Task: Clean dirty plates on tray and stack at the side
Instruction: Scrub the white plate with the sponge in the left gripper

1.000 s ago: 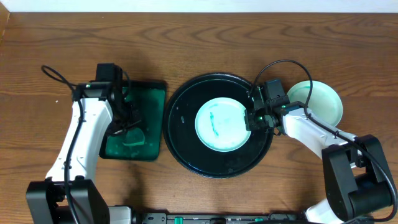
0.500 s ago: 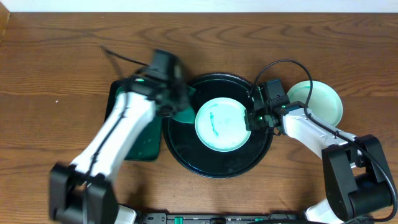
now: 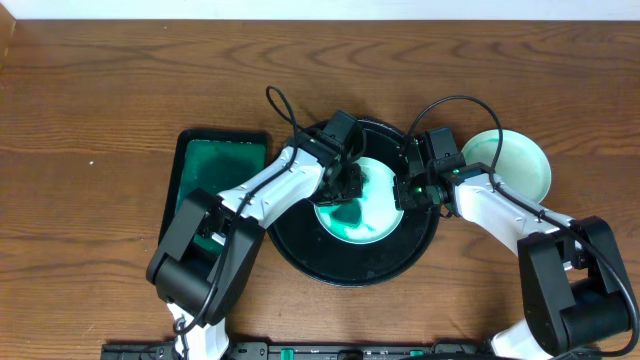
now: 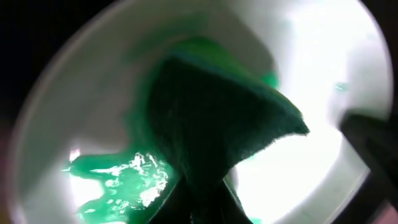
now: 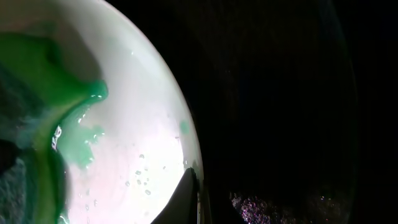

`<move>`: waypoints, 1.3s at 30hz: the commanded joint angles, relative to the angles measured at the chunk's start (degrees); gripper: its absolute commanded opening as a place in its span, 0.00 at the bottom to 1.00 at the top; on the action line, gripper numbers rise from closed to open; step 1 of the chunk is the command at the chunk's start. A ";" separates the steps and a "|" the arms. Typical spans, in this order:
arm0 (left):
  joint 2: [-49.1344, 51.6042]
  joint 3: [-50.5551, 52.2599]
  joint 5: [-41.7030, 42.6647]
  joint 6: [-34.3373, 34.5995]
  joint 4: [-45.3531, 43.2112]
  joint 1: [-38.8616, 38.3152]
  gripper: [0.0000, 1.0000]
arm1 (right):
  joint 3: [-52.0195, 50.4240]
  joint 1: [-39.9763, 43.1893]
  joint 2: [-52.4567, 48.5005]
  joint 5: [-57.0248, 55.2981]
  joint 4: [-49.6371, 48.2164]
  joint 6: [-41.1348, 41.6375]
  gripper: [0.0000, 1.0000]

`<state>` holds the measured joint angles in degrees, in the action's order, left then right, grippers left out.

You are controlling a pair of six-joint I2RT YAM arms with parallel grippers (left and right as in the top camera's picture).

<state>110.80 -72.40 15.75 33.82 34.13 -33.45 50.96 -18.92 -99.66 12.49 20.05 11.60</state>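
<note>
A white plate point(image 3: 375, 215) lies in the middle of the round black tray point(image 3: 300, 250). My left gripper point(image 3: 347, 180) is over the plate's upper left, shut on a dark green sponge point(image 4: 211, 124) that presses on the plate point(image 4: 311, 62). Green liquid point(image 4: 118, 180) pools beside the sponge. My right gripper point(image 3: 403, 190) is shut on the plate's right rim; in the right wrist view its fingertips point(image 5: 194, 199) pinch the edge of the plate point(image 5: 137, 143), with the tray point(image 5: 280, 93) dark beyond. A second pale plate point(image 3: 515, 165) sits on the table to the right of the tray.
A dark green rectangular tray point(image 3: 215, 180) with green liquid stands left of the black tray. Cables loop above both arms. Brown wooden table point(image 3: 100, 100) surrounds everything.
My left arm has swung right from the green rectangular tray to the plate, carrying the sponge. Green liquid now covers part of the plate. The right arm has not moved.
</note>
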 commanded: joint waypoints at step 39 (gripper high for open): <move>2.80 -0.22 -4.61 3.74 6.10 -1.92 0.07 | -0.07 -0.81 -1.51 1.05 0.66 0.15 0.01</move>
<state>113.38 -74.19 27.11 35.11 35.88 -36.49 50.96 -18.98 -99.74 13.15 20.05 11.60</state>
